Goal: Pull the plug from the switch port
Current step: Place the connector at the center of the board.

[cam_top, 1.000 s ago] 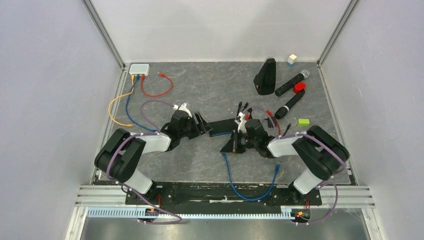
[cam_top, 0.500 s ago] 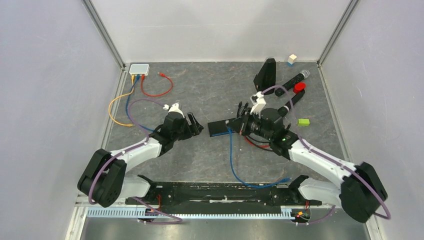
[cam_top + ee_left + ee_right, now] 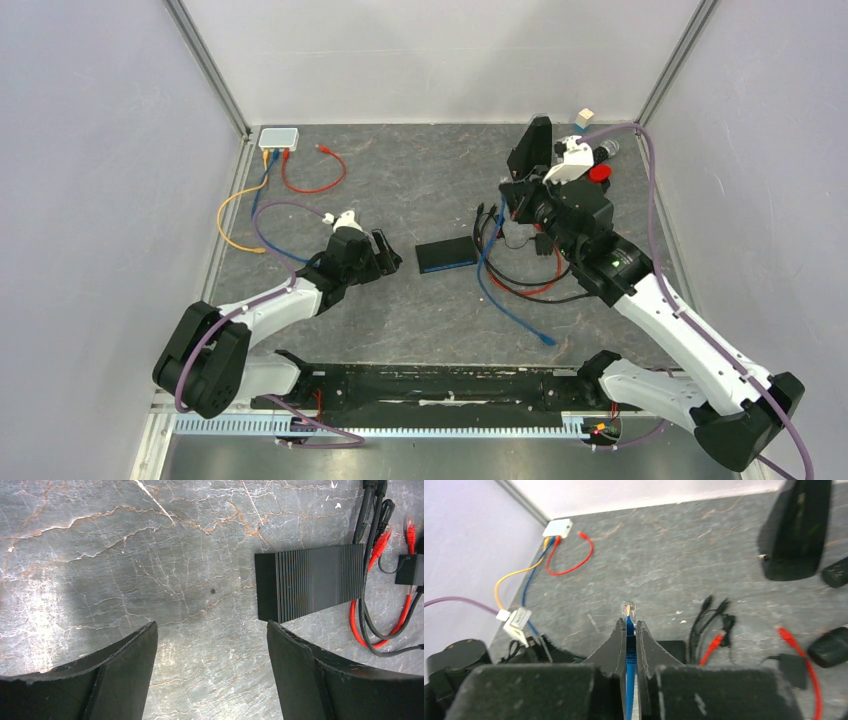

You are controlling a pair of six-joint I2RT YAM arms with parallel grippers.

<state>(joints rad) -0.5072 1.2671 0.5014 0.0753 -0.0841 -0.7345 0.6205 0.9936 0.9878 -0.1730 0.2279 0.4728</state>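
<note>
Blue-cable plug (image 3: 628, 611) now clear of the black switch (image 3: 447, 255), clamped in right jaws lifted toward its 2 o'clock; left jaws have released the switch, apart at 9 o'clock: extraction judged complete.

**Enclosure, three-sided.**

- Back wall (image 3: 440, 50): plain, pale, matt.
- Left wall (image 3: 90, 160) and right wall (image 3: 770, 160): the same pale panels with a faint lilac cast, running toward the near edge.
- Corner posts: two silver metal profiles, left post (image 3: 207, 65) and right post (image 3: 677, 62). They stand where the side walls meet the back wall and slant outward in the top view.
- Table top (image 3: 420, 180): dark grey and stone-patterned. Pale and rust-coloured veins show close up in the left wrist view.
- Near edge: silver grooved rail (image 3: 200, 388), with a white slotted strip (image 3: 430, 428) just below it.
- Light: even and diffuse. One soft bright patch (image 3: 45, 605) lies on the table top, at the left of the left wrist view.
</note>
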